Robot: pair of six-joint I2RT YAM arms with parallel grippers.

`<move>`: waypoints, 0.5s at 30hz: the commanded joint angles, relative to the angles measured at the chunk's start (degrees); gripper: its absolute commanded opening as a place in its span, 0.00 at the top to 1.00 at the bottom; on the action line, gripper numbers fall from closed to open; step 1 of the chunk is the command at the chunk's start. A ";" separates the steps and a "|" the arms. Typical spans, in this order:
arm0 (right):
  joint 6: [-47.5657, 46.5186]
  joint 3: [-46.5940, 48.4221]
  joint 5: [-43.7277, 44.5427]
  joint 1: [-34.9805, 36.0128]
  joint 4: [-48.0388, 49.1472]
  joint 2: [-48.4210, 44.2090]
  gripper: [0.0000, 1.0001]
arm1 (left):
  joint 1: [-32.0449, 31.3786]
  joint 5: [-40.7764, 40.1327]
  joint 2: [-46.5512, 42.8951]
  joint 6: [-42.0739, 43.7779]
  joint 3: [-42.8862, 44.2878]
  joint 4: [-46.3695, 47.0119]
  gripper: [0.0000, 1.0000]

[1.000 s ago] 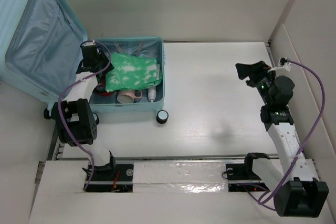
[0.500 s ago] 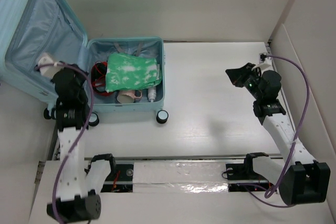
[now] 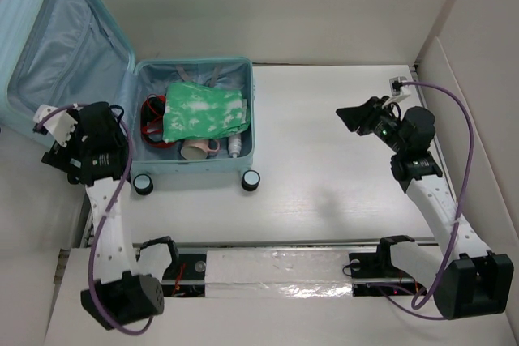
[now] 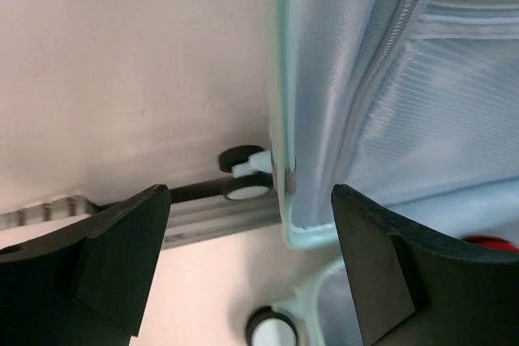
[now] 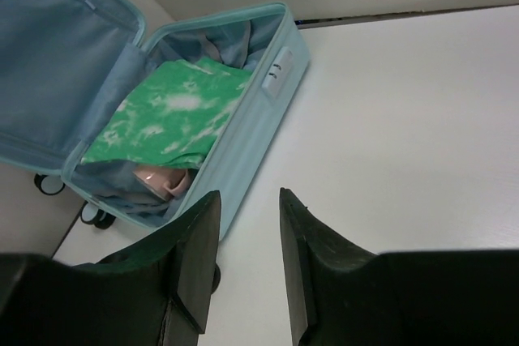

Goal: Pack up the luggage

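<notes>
The luggage [image 3: 250, 111] lies open at the table's left, pale aqua, its lid [image 3: 57, 46] tilted up against the wall. Its lower half holds a green-and-white cloth [image 3: 203, 111], a pink mug [image 3: 196, 149], a white bottle [image 3: 234, 145] and something red [image 3: 152, 111]. My left gripper [image 3: 58, 153] hovers open by the lid's lower corner. In the left wrist view the lid's edge [image 4: 280, 119] runs between the wide-apart fingers of this gripper [image 4: 251, 228], untouched. My right gripper [image 3: 350, 115] hangs over bare table, pointing at the luggage [image 5: 259, 119], open by a narrow gap [image 5: 247, 212], empty.
Black-and-white caster wheels [image 3: 251, 180] [image 3: 143, 185] stick out from the suitcase's near side. A white board [image 3: 454, 79] walls off the right side. The white table [image 3: 340, 176] stretches between suitcase and right arm. A metal rail [image 3: 276, 269] runs along the near edge.
My left arm swung out of the suitcase to the lid's lower left corner and its jaws opened wide. My right gripper shifted left toward the luggage, its jaws now narrower.
</notes>
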 commanded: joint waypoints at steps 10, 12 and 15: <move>-3.93 4.38 -1.58 5.58 -0.01 0.73 0.58 | 2.30 -4.08 12.72 9.55 14.03 2.88 0.48; -4.54 4.64 -0.69 5.58 -0.36 1.08 0.58 | 2.30 -4.53 14.05 9.21 15.36 2.44 0.62; -5.16 4.99 2.55 5.58 -1.59 2.31 0.58 | 2.30 -3.48 13.96 7.36 14.48 1.64 0.84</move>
